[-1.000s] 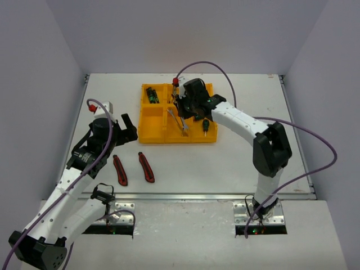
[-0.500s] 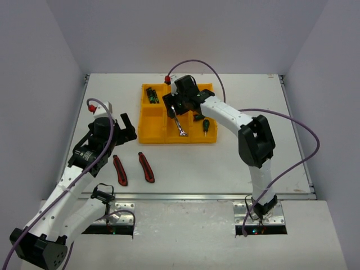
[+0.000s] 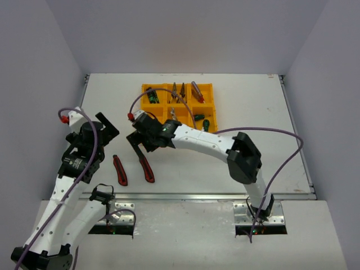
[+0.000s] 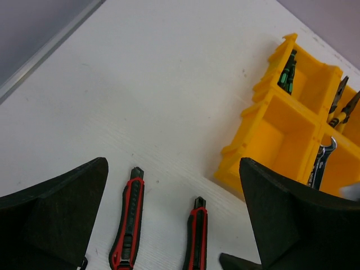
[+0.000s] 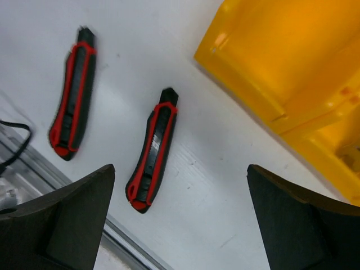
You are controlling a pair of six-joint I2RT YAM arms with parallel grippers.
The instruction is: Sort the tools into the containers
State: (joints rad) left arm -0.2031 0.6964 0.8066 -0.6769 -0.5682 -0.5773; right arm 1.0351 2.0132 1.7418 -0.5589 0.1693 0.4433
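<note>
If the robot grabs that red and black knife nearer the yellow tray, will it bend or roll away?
Probably neither. The knife looks like a hard, straight body, so likely stiff. It lies flat on the table, so rolling seems unlikely.

Two matching arms here, the left arm (image 3: 56,202) and the right arm (image 3: 202,140), both in smooth white shells with black joints. See that chunky black elbow block (image 3: 243,157)! A thin purple cable (image 3: 270,129) loops off each, tipped with a red cap (image 3: 130,116). The left claw (image 4: 173,163) and right claw (image 5: 181,169) are matte black, with broad wedge fingers. A metal base plate (image 3: 259,216) sits under each, a green light glowing.
</note>
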